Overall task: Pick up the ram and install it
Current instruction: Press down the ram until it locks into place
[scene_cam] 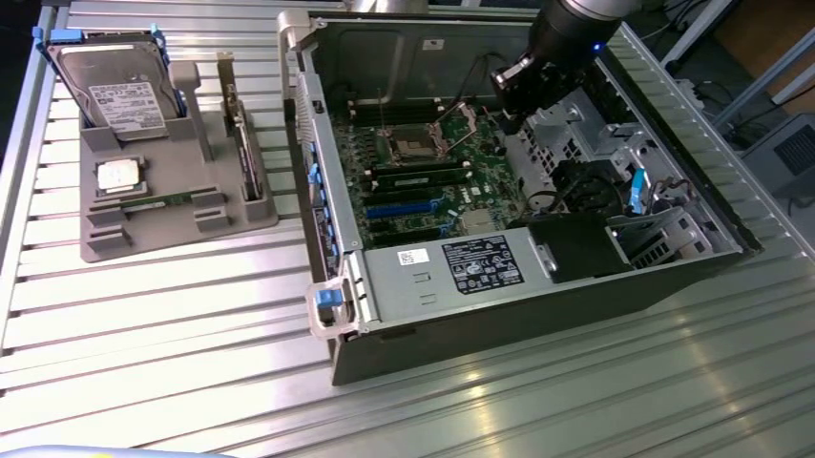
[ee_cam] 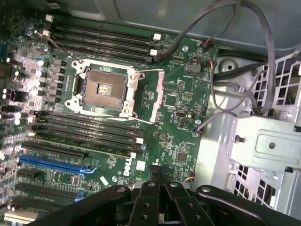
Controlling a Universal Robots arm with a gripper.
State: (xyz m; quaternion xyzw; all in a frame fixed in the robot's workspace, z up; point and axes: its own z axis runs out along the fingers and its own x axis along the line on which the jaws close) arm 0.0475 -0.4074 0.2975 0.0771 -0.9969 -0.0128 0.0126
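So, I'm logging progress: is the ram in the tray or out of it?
In. The ram lies flat in the grey tray, beside the case, not inside it.

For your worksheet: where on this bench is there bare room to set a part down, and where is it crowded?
Free: the ribbed metal table in front of the grey parts tray and the open computer case. Crowded: the tray itself and the motherboard under the gripper.

Open PC case (scene_cam: pixel 382 277) w/ motherboard (ee_cam: pixel 178 94), empty CPU socket (ee_cam: pixel 104 87), hard drive (scene_cam: pixel 117 86) on gray tray (scene_cam: pixel 255 215), slatted table (scene_cam: pixel 574 401)
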